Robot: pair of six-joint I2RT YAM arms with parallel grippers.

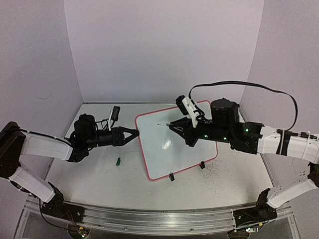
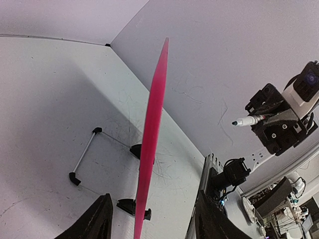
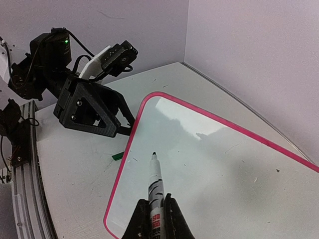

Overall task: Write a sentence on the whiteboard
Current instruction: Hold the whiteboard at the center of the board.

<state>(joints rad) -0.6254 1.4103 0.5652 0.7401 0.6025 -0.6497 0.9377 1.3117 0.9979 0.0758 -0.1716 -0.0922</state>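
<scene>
**STATUS: BOARD BLANK, WRITING NOT BEGUN**

Location. The whiteboard [image 1: 175,155] stands on its two black feet at the centre of the bench [image 1: 89,172], its face tilted up and angled toward the right arm.

Left jaws. The left gripper [image 1: 135,133] is at the board's left rim. Its jaws stand open, one either side of the pink frame. In the left wrist view a gap shows on both sides, so the board is not clamped.

Right jaws. The right gripper [image 1: 174,127] is closed on a marker [image 1: 164,124]. The tip points at the far-left part of the white face and appears to sit well off the surface.

Progress. No stroke of the sentence is visible. A small green item [image 1: 118,161], likely the marker cap, lies on the bench left of the board.

Outstanding, as judged: steady the board, lower the tip, write the full sentence.
</scene>
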